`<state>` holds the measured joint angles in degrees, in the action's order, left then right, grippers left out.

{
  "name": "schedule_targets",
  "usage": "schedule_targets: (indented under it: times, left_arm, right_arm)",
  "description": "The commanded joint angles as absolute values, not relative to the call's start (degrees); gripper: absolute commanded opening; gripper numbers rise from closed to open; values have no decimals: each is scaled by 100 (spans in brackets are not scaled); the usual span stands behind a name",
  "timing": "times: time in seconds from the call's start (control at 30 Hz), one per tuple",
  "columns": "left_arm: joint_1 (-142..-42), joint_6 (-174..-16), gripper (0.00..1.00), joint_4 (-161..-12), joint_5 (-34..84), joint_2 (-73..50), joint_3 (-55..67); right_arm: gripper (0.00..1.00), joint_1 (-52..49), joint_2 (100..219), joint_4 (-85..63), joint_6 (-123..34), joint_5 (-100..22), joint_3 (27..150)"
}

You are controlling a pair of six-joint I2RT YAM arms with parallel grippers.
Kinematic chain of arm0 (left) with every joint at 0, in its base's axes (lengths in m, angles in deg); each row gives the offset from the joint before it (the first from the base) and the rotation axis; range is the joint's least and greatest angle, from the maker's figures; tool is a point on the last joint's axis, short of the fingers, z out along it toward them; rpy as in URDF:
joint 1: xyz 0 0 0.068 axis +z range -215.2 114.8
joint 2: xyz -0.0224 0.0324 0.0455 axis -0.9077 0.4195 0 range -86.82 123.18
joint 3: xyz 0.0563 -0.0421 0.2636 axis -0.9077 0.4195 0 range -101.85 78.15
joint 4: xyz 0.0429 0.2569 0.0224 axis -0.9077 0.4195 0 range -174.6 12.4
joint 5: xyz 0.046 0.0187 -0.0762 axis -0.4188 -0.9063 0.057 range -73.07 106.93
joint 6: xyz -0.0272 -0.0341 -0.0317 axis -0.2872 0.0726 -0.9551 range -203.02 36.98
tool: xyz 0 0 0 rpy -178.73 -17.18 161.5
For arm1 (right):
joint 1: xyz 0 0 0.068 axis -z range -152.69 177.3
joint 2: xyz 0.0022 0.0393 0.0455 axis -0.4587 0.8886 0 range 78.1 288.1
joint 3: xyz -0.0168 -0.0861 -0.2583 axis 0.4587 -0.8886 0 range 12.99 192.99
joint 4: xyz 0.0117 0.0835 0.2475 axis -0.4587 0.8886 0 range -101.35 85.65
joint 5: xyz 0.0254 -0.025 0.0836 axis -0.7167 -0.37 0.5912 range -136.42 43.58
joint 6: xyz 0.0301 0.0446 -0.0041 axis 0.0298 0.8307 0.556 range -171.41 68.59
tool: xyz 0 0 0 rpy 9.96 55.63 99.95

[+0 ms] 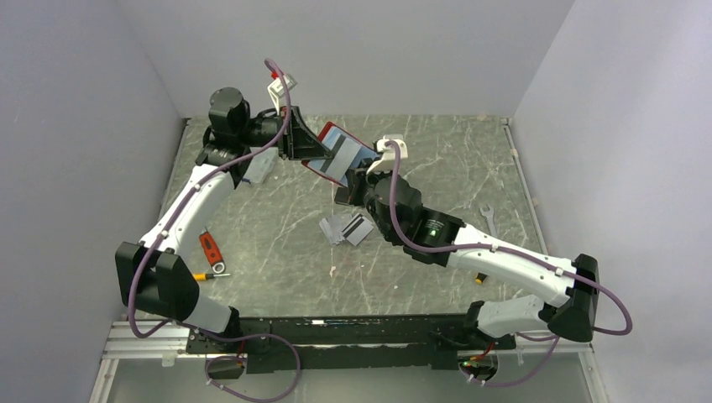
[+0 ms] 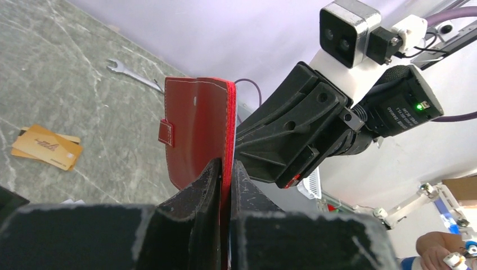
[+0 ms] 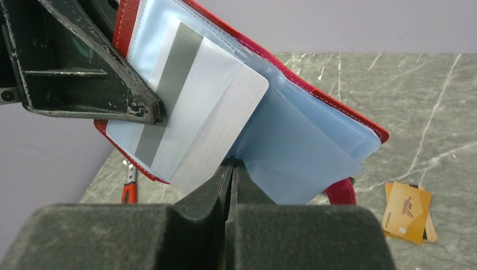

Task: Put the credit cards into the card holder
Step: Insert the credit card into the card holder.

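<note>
The card [image 3: 197, 109] in play is grey-white with a darker stripe. It looks thin, stiff and slick, and we judge it light enough to twist or slip in a loose pinch. The best hold seems to be its near edge, which leaves the far end free to enter a pocket. The right gripper [image 3: 230, 169] appears to be pinched closed on that edge.

The card lies flat against the open holder [image 2: 197, 129]. The holder hangs above the far middle of the table, between the two arms, with the left gripper [image 2: 226, 169] clamped tight on one edge. It is soft red leather with floppy pale blue sleeves [image 3: 315, 140]. We expect the sleeves to buckle under a push, so the card should slide in along them rather than press into them.

More cards [image 1: 346, 228] lie on the table near the middle.

We cannot tell whether the card's far end is already inside a sleeve or only resting on top. The left gripper covers that end in the right wrist view, and no sleeve mouth shows. From above, both wrists crowd the holder.
</note>
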<state>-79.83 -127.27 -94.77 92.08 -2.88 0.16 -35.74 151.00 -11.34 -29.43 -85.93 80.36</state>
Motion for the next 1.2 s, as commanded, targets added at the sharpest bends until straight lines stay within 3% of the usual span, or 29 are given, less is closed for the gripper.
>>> schedule_targets:
  times: [0.0,0.37,0.7,1.17]
  left_arm:
    - [-8075,-13277,0,-10399,9295,-526,101]
    - [-8092,-13346,0,-10524,9345,-603,219]
    - [-8186,-10724,0,-7168,8559,-588,-566]
    - [-8445,-10064,1,-6446,8283,-591,-504]
  right_arm:
    - [0,-3634,14775,-1396,-3058,-8498,7842]
    - [0,-3633,14886,-1554,-3057,-8327,8035]
    - [0,-3630,15142,-1685,-2967,-8141,8356]
    - [0,-3633,15388,-1696,-2914,-8023,8588]
